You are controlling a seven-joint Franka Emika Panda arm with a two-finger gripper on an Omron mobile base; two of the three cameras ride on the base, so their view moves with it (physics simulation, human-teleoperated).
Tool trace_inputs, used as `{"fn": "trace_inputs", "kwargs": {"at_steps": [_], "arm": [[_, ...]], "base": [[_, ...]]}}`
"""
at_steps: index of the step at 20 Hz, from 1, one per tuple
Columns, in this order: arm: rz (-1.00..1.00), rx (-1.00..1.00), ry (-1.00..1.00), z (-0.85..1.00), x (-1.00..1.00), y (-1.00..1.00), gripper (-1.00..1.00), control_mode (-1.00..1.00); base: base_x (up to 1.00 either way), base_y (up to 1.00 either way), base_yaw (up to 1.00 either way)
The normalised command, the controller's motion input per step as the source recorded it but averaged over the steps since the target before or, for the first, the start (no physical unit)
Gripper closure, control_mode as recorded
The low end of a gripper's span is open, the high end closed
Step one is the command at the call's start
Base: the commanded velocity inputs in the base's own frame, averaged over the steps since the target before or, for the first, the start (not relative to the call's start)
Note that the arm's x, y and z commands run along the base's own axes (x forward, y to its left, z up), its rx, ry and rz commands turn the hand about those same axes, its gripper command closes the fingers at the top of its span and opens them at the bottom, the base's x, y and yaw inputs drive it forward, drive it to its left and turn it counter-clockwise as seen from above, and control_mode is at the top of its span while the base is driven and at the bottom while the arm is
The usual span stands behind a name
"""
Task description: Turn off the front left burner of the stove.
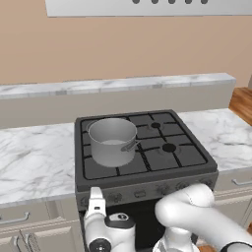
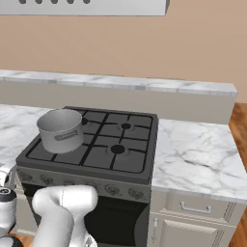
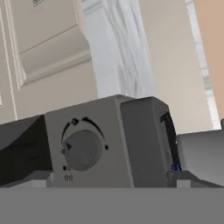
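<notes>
Close ahead, stove (image 3: 131, 144) knob (image 3: 82, 150) pointer aims frame-left, tool (image 3: 111, 180) wide apart.

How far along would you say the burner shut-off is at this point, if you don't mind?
Approach looks done: the open gripper faces a knob at the stove's front-left corner. In hand: lining up on it. Left: gripping and turning it; no contact yet. The pot sits on the left burners.

Dark stove (image 1: 147, 182) set between white marble counters (image 1: 34, 162), flush on both sides. Grey metal pot (image 1: 112, 141) standing upright on the front left grate.
</notes>
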Motion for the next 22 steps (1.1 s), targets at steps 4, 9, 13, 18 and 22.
{"fn": "trace_inputs", "kwargs": {"at_steps": [4,9,13,18,22], "arm": [[-0.11,-0.12,-0.02,-0.24,0.14,0.78,-1.0,-1.0],[-0.13,-0.11,-0.04,-0.32,0.0,0.33,-1.0,-1.0],[-0.1,-0.09,-0.07,-0.49,0.01,0.01,-1.0,-1.0],[-0.08,0.0,-0.08,-0.22,0.27,0.0,-1.0,-1.0],[-0.05,0.0,-0.08,-0.08,0.23,-0.06,-1.0,-1.0]], "base": [[0.0,0.0,0.0],[0.0,0.0,0.0],[0.0,0.0,0.0],[0.0,0.0,0.0],[0.0,0.0,0.0]]}}
